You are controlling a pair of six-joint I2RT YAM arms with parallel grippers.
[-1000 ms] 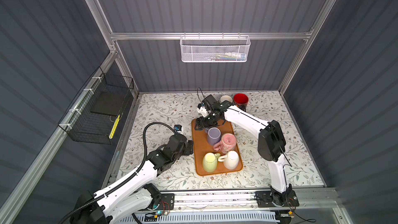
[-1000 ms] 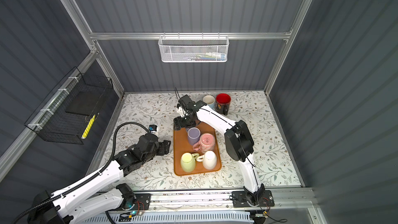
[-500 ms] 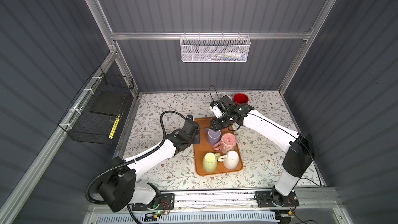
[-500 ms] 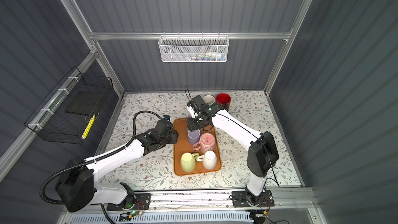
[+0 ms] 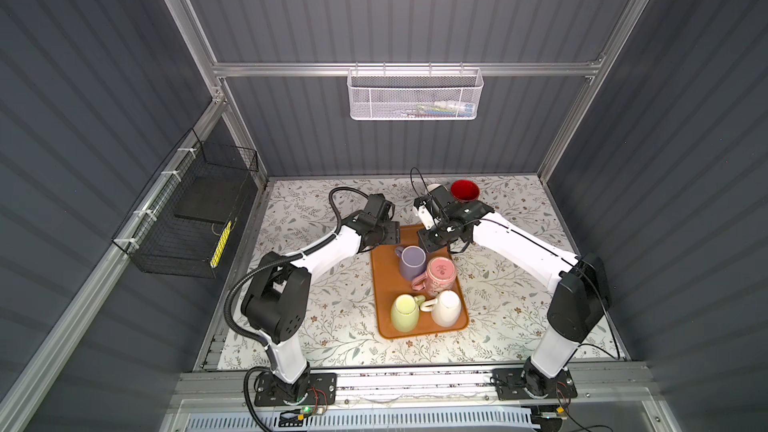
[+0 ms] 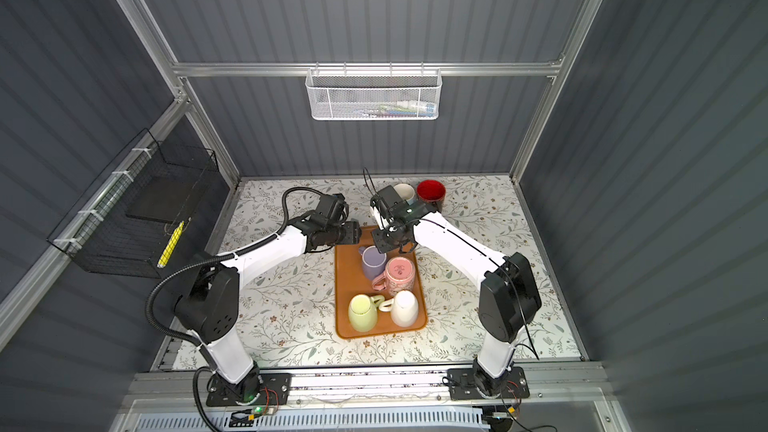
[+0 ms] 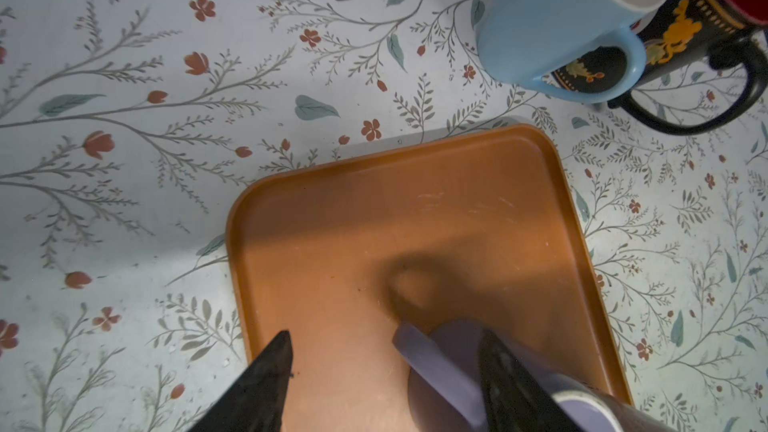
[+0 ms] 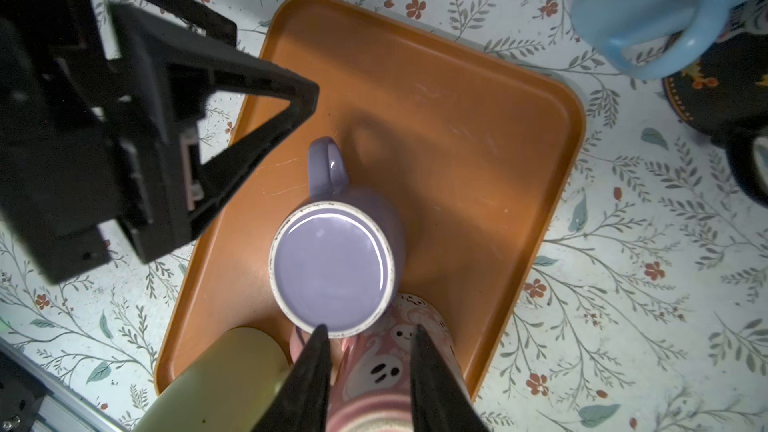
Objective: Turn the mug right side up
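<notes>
Bearing ghost faces, the pink mug (image 8: 386, 371) stands beside the purple mug (image 8: 332, 263).

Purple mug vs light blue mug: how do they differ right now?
Pose: the purple mug stands upside down, base up; the light blue mug stands upright, its white inside showing.
Place: the purple mug is on the orange tray; the light blue mug is off the tray, on the floral table.
Shared: each has one loop handle.
</notes>
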